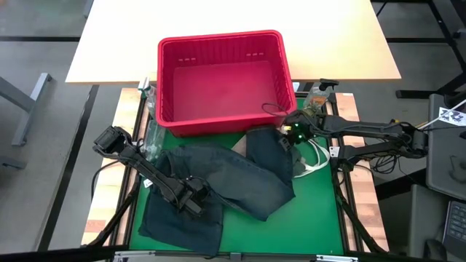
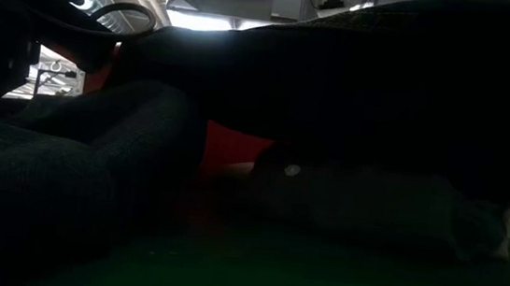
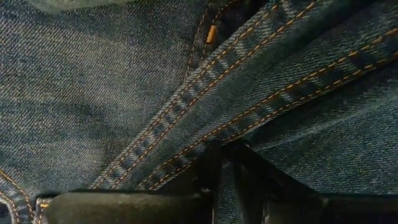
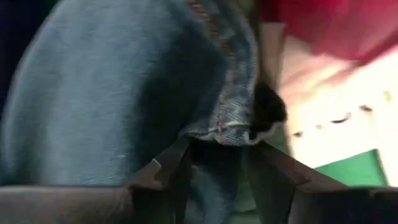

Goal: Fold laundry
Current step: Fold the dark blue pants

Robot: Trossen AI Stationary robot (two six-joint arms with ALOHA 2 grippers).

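1. The table (image 1: 320,218) carries a green mat, with a red basket (image 1: 222,80) standing empty at its far edge, so the garment to be folded is already out on the work surface.
2. The jeans (image 1: 240,175) lie spread over the middle and left of the mat, one end bunched just near the basket, the other reaching the near-left corner. They are creased and crooked, not yet folded.
3. The left gripper (image 1: 195,202) sits low on the denim at near left. In its wrist view the fingers (image 3: 208,165) are pinched almost together on a stitched seam (image 3: 249,74), so it has cloth in its hold.
4. The right gripper (image 1: 293,133) is at the far-right end of the jeans, beside the basket's corner. Its fingers (image 4: 171,165) stand partly apart with a hemmed edge (image 4: 233,127) between them; it appears to clamp that edge, though the blurred view leaves some doubt.
5. To do this step well, both arms should lift and draw apart evenly, pulling the denim taut and flat before any fold. Keep the right end clear of the basket rim, and avoid tugging so hard that the thin seam slips from the left pinch.
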